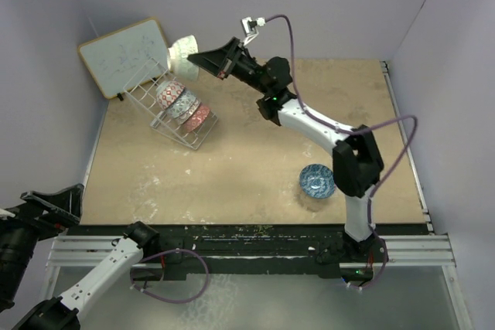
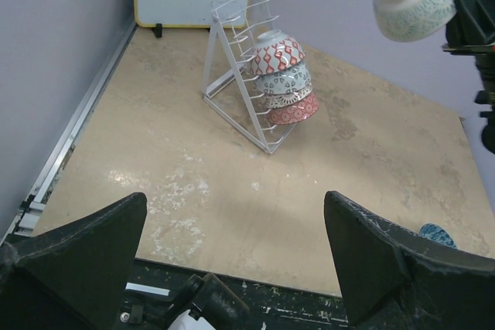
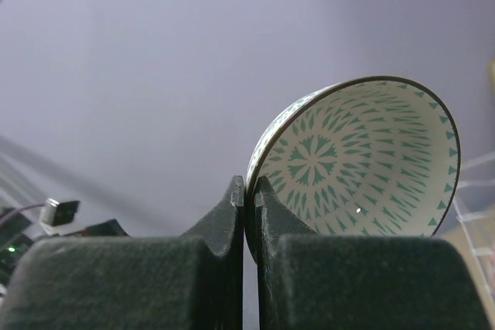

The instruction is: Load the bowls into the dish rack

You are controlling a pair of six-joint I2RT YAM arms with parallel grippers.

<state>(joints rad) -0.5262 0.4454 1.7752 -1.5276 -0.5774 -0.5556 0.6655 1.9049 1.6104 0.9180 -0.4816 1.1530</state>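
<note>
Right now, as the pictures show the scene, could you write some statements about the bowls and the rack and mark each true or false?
1. The right gripper pinches the rim of a white bowl. True.
2. The rack holds four bowls. False: three bowls stand in it.
3. A blue bowl sits on the table. True.
4. The left gripper holds a bowl. False: it is open and empty.
</note>
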